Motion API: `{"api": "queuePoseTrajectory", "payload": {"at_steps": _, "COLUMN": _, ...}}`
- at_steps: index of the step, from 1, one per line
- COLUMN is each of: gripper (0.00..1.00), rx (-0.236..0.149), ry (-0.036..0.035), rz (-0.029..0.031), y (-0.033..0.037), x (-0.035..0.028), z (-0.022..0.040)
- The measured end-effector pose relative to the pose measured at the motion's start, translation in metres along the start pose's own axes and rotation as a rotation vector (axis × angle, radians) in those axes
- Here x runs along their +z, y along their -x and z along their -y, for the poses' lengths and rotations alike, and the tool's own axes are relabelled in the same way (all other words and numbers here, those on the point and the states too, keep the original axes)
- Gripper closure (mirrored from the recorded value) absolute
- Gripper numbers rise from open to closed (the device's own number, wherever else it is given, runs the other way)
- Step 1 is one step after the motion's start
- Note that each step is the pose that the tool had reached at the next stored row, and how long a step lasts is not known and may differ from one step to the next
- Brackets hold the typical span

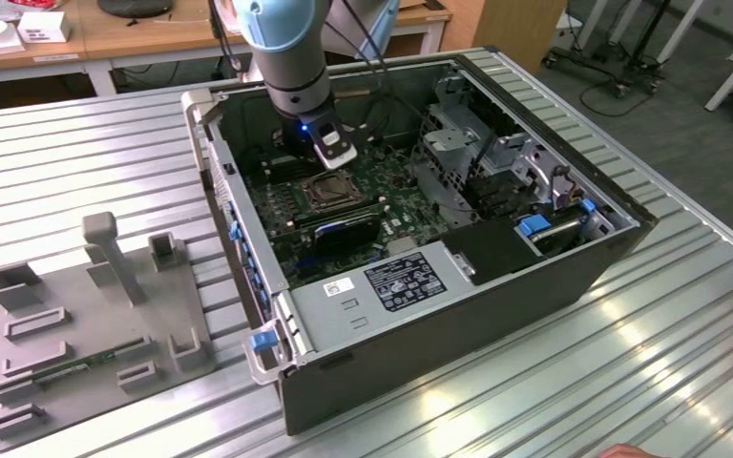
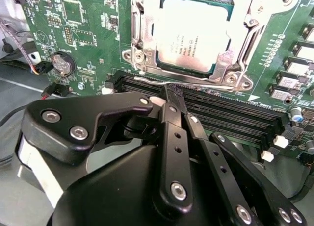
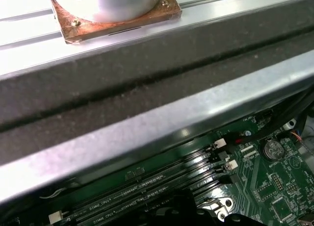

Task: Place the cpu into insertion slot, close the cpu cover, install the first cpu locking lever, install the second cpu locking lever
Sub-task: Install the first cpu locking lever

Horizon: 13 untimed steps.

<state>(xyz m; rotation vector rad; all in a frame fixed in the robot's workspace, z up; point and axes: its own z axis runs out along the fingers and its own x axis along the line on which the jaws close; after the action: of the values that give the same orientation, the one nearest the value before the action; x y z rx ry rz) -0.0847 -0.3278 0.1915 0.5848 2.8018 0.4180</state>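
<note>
**Gripper position relative to the insertion slot**

Gripper [image 2: 167,91] state: clenched, with the fingers [image 2: 171,133] drawn together to one narrow tip. No part can be confirmed as pinched between them. In the exterior view the gripper [image 1: 333,162] hangs inside the open computer case [image 1: 494,286], directly over the far edge of the insertion slot.

1. Nearest part. The tip meets the locking lever [image 2: 206,85], a thin silvery rod lying just outside the insertion slot [image 2: 139,54]. Contact looks likely, but it cannot be confirmed.
2. Lever axis. The rod's long axis runs along the slot edge that faces the memory slots [image 2: 225,113], parallel to them. The tip sits nearer one end of the rod than the other, close to a corner of the slot.
3. Direction. The gripper stands on the memory-slot side of the insertion slot. The slot therefore lies straight ahead of the tip, across the rod.
4. Task part location. The cpu [image 2: 191,37] lies flat inside the insertion slot, seated square to its rim.
5. Cover. The cpu cover [image 2: 240,27] lies down over the slot, its frame bordering the cpu and the cut-out exposing the chip's top face.

Assessment: placement and cover closing appear complete, and work stands at a locking lever.
</note>
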Motion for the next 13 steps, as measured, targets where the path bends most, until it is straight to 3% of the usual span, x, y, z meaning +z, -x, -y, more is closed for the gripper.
{"api": "queuePoseTrajectory", "payload": {"at_steps": 13, "gripper": 0.90, "rx": 0.000, "ry": 0.0000, "rz": 0.0000, "y": 0.0002, "x": 0.0012, "z": 0.0017}}
